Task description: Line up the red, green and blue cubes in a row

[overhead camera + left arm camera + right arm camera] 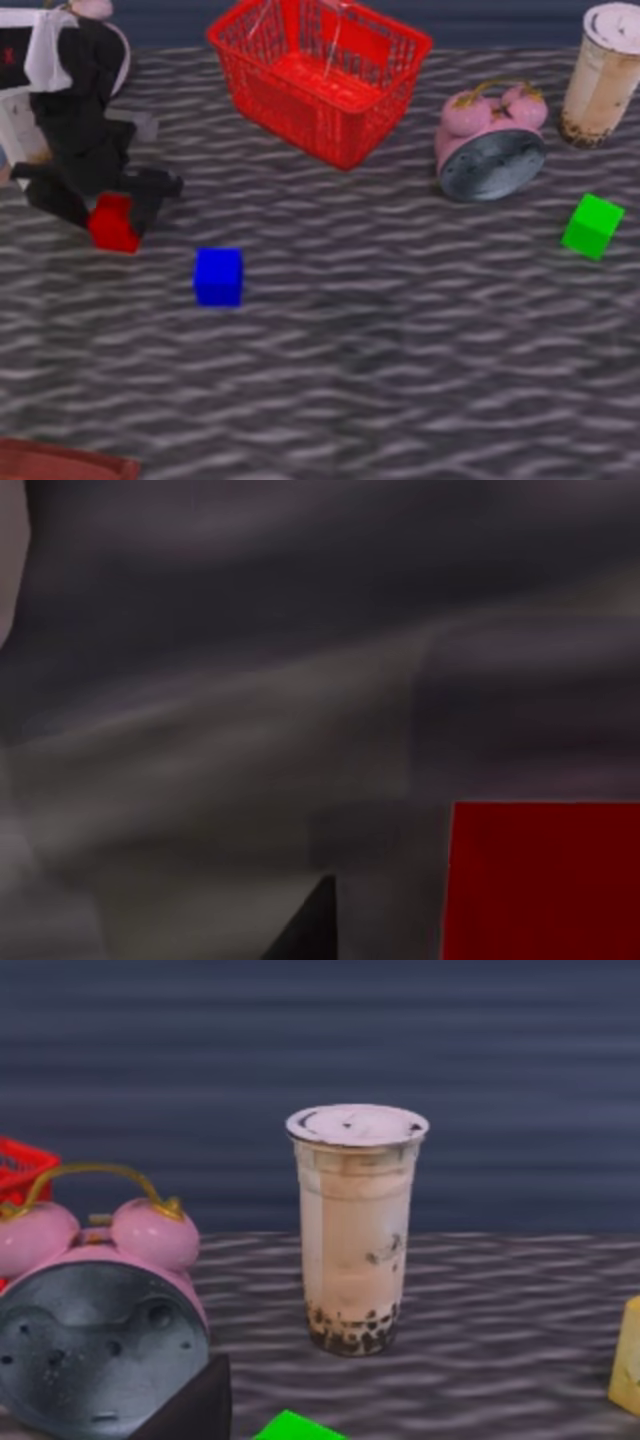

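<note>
A dark table [400, 380] with a rippled grey pattern is seen from above. The left gripper [112, 215] is low at the table's left side, and the red cube [113, 224] sits between its dark fingers [150, 190]. Whether they are clenched on the cube or only straddling it cannot be told from these views. The left wrist view shows only a red cube face [545, 880] close up, against blurred grey tabletop.

The blue cube [218, 276] rests on the table just right of the red cube and a little nearer the front edge, apart from it, with its sides roughly square to the table edges. The green cube [593, 226] sits far off at the right side, turned at an angle so one corner points forward. The cubes have equal sides, so none has a long axis.

A red wire basket [322, 75] stands at the back centre; nothing can be made out inside it. To its right a pink alarm clock [492, 140] stands upright. A lidded cup of milk tea [355, 1230], with dark pearls at the bottom, stands upright at the back right corner.

The right gripper is out of sight; its wrist view faces the clock and cup.
</note>
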`<action>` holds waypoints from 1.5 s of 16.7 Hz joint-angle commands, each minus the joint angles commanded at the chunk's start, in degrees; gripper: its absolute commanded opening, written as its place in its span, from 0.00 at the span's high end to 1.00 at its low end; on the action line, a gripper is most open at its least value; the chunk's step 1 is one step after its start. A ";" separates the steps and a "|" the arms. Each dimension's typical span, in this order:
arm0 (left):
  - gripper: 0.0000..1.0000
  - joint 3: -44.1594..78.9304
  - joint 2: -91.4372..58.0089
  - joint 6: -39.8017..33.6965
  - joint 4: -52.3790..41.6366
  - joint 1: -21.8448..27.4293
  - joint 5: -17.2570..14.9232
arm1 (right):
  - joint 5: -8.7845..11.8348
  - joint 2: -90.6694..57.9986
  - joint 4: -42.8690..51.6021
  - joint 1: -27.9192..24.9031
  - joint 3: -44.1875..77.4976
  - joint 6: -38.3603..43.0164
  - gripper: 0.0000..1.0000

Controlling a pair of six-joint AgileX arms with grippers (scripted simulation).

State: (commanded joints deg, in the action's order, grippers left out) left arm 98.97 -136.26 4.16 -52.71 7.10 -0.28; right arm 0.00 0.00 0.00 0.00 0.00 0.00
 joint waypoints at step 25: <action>1.00 9.32 6.06 -0.17 -13.73 -1.18 -0.05 | 0.00 0.00 0.00 0.00 0.00 0.00 0.00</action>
State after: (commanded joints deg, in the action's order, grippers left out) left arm 108.29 -130.19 3.99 -66.44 5.93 -0.33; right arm 0.00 0.00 0.00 0.00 0.00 0.00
